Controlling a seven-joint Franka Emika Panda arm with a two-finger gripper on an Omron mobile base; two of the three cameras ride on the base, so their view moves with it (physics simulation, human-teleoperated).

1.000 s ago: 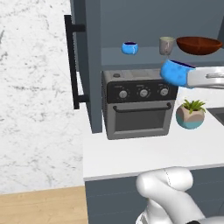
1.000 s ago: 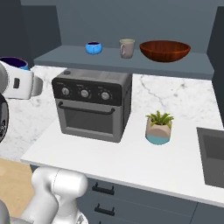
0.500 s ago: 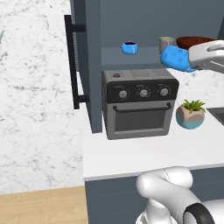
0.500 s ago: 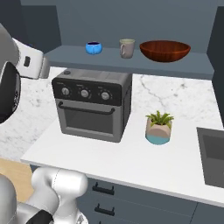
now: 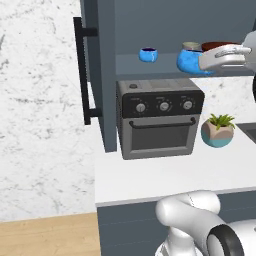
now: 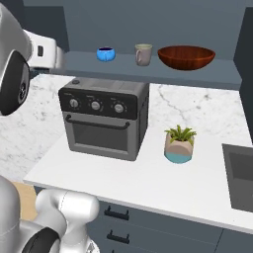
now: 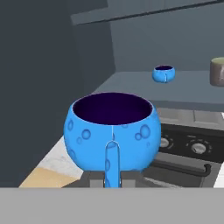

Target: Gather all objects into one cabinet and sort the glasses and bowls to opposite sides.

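Observation:
My gripper (image 7: 111, 176) is shut on the handle of a squat bright-blue cup (image 7: 112, 130) with a dark inside, held upright. In the left base view this held blue cup (image 5: 189, 62) hangs at shelf height in front of the open slate-blue cabinet (image 5: 102, 75), with the gripper (image 5: 204, 62) on its right side. On the cabinet shelf stand a second blue cup (image 6: 105, 54), the grey-beige tumbler (image 6: 143, 54) and the wide reddish-brown bowl (image 6: 186, 57), left to right. From the hand, the second blue cup (image 7: 164, 73) lies ahead and the tumbler (image 7: 217, 72) sits at the right edge.
The cabinet door stands open to the left, its black bar handle (image 5: 80, 70) facing out. Under the shelf a toaster oven (image 6: 104, 118) sits on the white counter (image 6: 148, 183), a potted plant (image 6: 179, 144) to its right. A sink (image 6: 239, 173) lies far right.
The gripper has carried the blue cup upward, from beside the oven's top to shelf height, and a little leftward toward the cabinet opening. The shelf items have not moved.

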